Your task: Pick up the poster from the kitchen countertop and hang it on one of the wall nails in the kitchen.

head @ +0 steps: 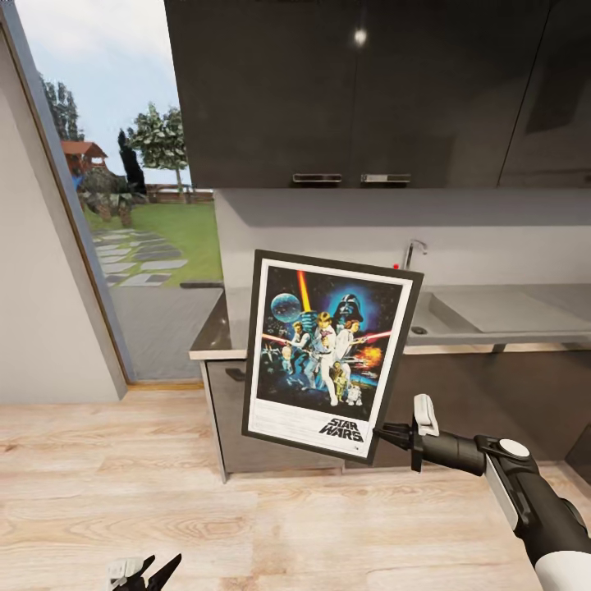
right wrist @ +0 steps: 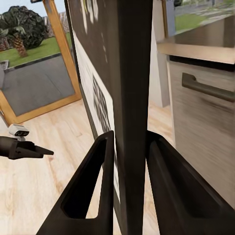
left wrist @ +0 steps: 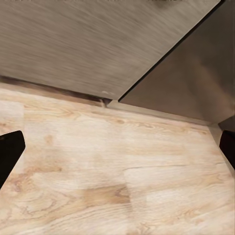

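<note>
**Off the counter: poster held up in the right gripper**

Above the wooden floor (head: 107, 476), clear of the kitchen countertop (head: 509, 316), the poster (head: 332, 353) hangs upright with a slight tilt, its printed face toward the head camera. Its black frame is pinched at the lower right corner by the right gripper (head: 384, 432), whose arm reaches in from the lower right. From the right wrist camera, the two dark fingers (right wrist: 93, 191) press against either side of the poster's edge (right wrist: 131, 98), closed onto it. Behind the poster stand the dark base cabinets (head: 492, 402), the sink with its faucet (head: 413, 250), and the dark upper cabinets (head: 328, 90). A glass door (head: 131, 197) to the left looks onto a garden. Low at the left, the left gripper (head: 146, 572) has its fingers spread apart with nothing between them, pointing at the floor near a cabinet corner (left wrist: 110, 100).
</note>
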